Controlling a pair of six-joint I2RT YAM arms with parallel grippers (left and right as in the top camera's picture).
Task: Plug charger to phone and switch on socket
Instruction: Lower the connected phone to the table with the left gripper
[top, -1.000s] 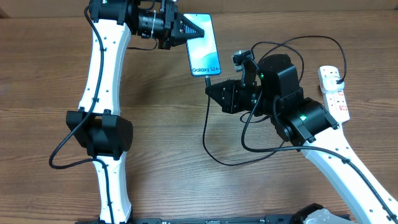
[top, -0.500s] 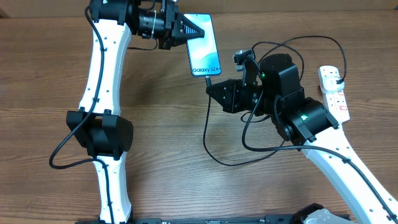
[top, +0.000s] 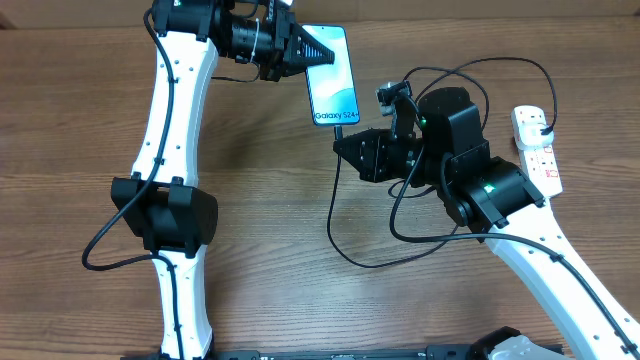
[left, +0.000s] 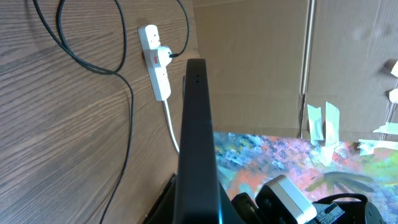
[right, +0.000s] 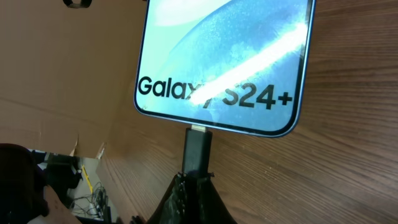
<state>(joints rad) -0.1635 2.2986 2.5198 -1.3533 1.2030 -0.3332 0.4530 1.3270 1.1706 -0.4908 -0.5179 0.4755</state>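
Note:
The phone (top: 333, 90) has a light blue screen reading "Galaxy S24+". My left gripper (top: 318, 56) is shut on its top end and holds it above the table. In the left wrist view the phone (left: 198, 137) shows edge-on between the fingers (left: 199, 211). My right gripper (top: 341, 143) is shut on the charger's black connector tip (right: 197, 149), which touches the middle of the phone's (right: 224, 56) bottom edge. The fingers (right: 196, 182) pinch just below it. The black cable (top: 333, 225) loops across the table to a plug (top: 541, 127) in the white socket strip (top: 540, 158).
The socket strip also shows in the left wrist view (left: 155, 68) with its white cord and the black cable (left: 127, 93). The right arm's body (top: 470, 170) lies between the phone and the strip. Cardboard stands beyond the table's far edge (left: 261, 56).
My left gripper and the phone have shifted slightly right and toward the right gripper. The phone's bottom edge now meets the connector tip. The right arm has barely moved.

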